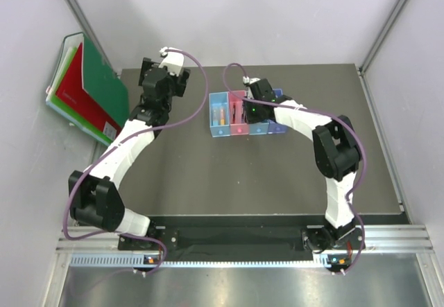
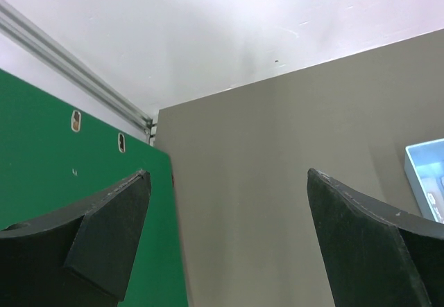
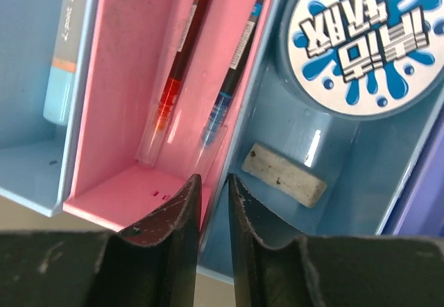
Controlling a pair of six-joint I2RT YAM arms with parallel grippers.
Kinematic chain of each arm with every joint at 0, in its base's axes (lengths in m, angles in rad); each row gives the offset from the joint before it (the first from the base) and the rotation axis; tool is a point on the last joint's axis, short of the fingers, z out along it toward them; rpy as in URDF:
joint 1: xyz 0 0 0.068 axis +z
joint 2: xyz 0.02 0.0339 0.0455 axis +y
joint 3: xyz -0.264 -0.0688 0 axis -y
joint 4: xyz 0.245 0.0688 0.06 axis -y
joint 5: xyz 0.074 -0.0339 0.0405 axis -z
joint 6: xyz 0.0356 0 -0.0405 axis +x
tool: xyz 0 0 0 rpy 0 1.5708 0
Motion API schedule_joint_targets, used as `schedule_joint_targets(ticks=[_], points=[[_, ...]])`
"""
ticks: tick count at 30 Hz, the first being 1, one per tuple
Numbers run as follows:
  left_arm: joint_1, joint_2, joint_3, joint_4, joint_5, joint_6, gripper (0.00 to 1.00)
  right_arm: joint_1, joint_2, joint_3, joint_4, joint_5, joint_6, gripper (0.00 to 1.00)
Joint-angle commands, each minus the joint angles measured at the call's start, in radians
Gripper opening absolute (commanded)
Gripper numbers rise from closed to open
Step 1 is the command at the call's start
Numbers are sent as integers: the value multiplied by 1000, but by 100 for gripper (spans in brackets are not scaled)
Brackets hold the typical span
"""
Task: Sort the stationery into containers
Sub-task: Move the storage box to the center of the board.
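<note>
The dark table (image 1: 208,182) carried the row of four joined bins at about twelve o'clock from its middle, with the green and red folders (image 1: 90,92) leaning off its edge at ten o'clock. In the right wrist view the right gripper (image 3: 213,180) hung over the middle of the row, its slit at the wall shared by the pink bin (image 3: 118,99) and the blue bin (image 3: 347,182). Its jaws were pinched almost together, with that wall between them.

From those fingertips:
- The round blue tin (image 3: 364,40) lay in the blue bin at two o'clock.
- The red-black pen (image 3: 182,57) and the blue pen (image 3: 232,71) lay side by side in the pink bin, running off toward twelve o'clock, their tips just beyond the jaws.
- The light-blue stick (image 3: 64,57) lay in the light blue bin (image 3: 21,78) at ten o'clock.
- The beige eraser (image 3: 284,174) lay on the blue bin's floor at three o'clock, close by.
- A sliver of the violet-blue bin (image 3: 427,196) showed at the far right.

From above, the right arm rose from its base, folded at the elbow at three o'clock and reached inward to the bins. The left arm curved out to nine o'clock and up to eleven. The left gripper (image 2: 229,182) was spread wide and empty, well apart from the bins and facing the table's far left corner beside the folders.
</note>
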Motion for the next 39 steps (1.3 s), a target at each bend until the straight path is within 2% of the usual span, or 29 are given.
schedule_joint_targets(ticks=[1, 12, 17, 39], points=[[1, 19, 55, 47, 33, 31, 99, 12, -37, -61, -52, -6, 119, 20], [1, 88, 107, 44, 91, 37, 99, 34, -65, -94, -85, 40, 279, 19], [3, 114, 126, 59, 107, 42, 99, 32, -85, -107, -115, 67, 346, 15], [9, 147, 97, 96, 154, -6, 99, 70, -41, -150, -140, 26, 565, 12]])
